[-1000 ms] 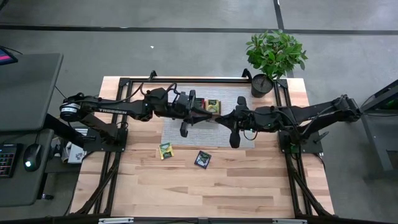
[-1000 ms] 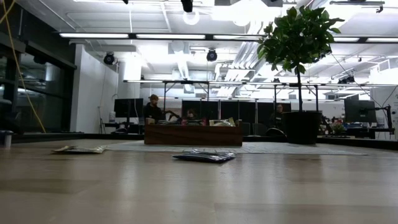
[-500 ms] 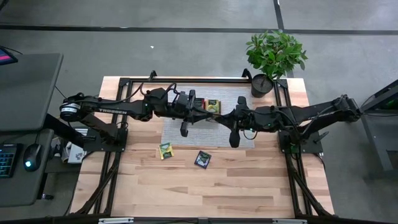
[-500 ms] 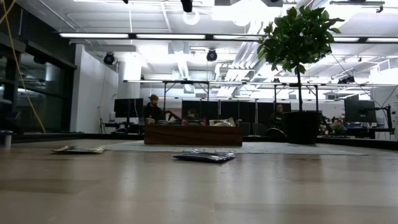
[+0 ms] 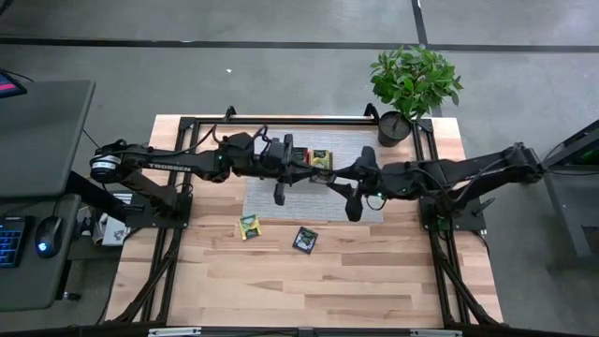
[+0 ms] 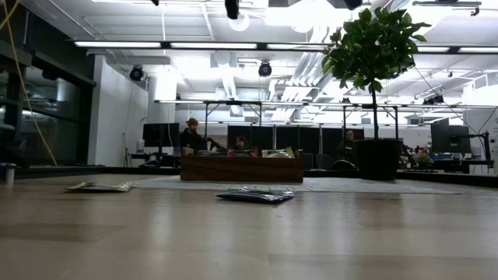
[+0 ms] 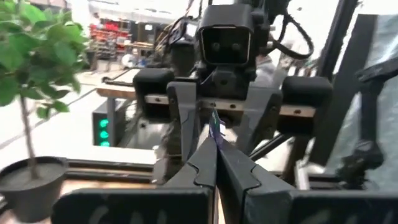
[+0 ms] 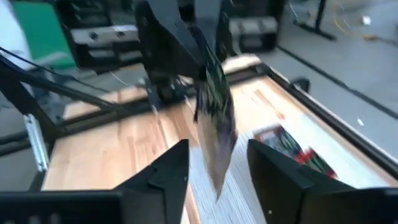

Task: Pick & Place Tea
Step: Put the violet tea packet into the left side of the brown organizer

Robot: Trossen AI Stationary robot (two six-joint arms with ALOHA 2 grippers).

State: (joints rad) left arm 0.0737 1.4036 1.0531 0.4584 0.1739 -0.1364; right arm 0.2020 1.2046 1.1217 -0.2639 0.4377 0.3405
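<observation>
A dark tea packet (image 8: 215,118) hangs in the air above the grey mat (image 5: 314,192), between my two grippers. My left gripper (image 7: 216,148) reaches in from the table's left and is shut on it. My right gripper (image 8: 217,150) faces it from the right and is open, one finger on each side of the packet's free end, with a gap on both sides. A yellow-green packet (image 5: 249,226) and a dark packet (image 5: 304,240) lie flat on the wood. More packets sit in the brown tray (image 5: 310,156). My left gripper pinches the packet by one edge (image 8: 204,57) between its two fingers (image 8: 163,34), coming in roughly level from the table's left. The packet sticks out past the fingertips toward my right gripper, seen edge-on (image 7: 216,127) in the left wrist view, clear of mat and tray.
A potted plant (image 5: 412,82) stands at the table's far right corner. The black frame rails (image 5: 281,120) run along the far edge and both sides. A keyboard and mouse (image 5: 42,245) lie on a desk beyond the table's left side. People sit far off in the room (image 6: 191,134).
My right arm's wrist has shifted slightly over the mat, a little toward the table's right. The packets on the wood and the tray have stayed in place.
</observation>
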